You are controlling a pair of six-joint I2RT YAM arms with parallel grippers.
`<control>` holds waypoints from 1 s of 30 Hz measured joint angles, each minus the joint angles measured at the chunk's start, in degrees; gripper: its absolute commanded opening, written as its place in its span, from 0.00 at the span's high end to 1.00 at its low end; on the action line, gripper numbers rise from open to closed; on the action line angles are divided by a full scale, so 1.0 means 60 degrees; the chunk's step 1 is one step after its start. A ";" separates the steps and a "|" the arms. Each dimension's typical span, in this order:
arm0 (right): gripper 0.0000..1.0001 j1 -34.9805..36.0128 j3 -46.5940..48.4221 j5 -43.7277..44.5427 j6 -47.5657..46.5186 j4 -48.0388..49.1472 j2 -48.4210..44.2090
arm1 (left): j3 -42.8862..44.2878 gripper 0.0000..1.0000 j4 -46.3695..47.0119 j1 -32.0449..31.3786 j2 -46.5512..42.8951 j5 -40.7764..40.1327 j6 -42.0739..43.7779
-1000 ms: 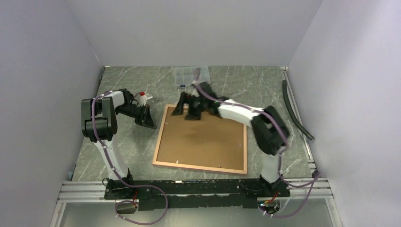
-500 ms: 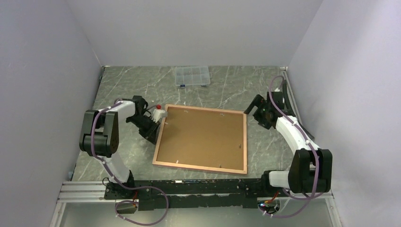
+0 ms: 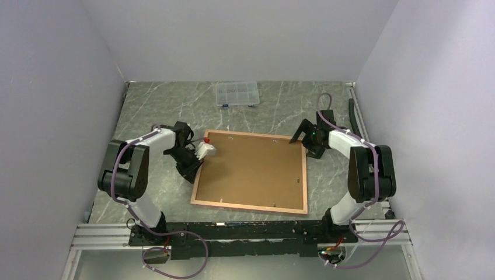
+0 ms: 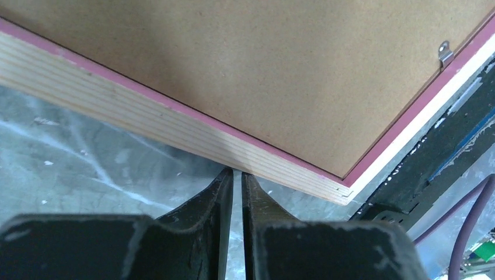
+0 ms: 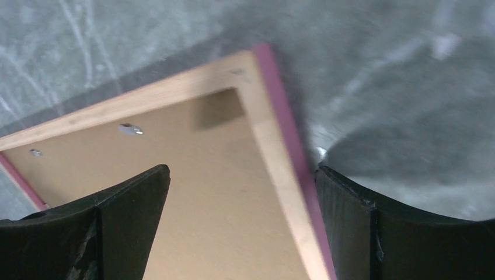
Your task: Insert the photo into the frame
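Top external view shows the frame [image 3: 248, 205] lying back-up on the table [image 3: 157, 105], its brown backing board [image 3: 251, 169] in place; the photo is nowhere in sight, perhaps under that board, I can't tell. The left gripper [image 4: 236, 174] sits low at the frame's left edge, jaws all but together, tips at the wooden side, holding nothing. The right gripper [image 5: 242, 170] stands wide apart astride the frame's far right corner. I'd judge they're getting purchase on the frame; next, the right jaws must stay open as the frame is pushed round on the table
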 measured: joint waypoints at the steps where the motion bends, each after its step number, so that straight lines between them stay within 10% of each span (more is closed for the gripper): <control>1: 0.00 0.0117 0.0168 -0.0120 0.0022 0.0113 0.0189 | -0.0011 0.83 -0.0025 -0.0069 -0.0011 -0.0018 0.0025; 16: 0.00 0.2557 0.5399 0.0364 -0.0069 0.0619 0.4353 | -0.0208 0.80 -0.1989 -0.2069 -0.0095 -0.0208 0.0321; 24: 0.00 0.2674 0.5708 0.0699 0.0076 -0.0688 0.4054 | 0.0907 0.60 -0.2736 -0.2546 -0.0055 0.0703 0.0703; 30: 0.00 0.2218 0.3559 0.1566 0.0404 -0.1282 0.1049 | 0.3187 0.62 -0.3770 -0.1341 0.0098 0.1220 0.1096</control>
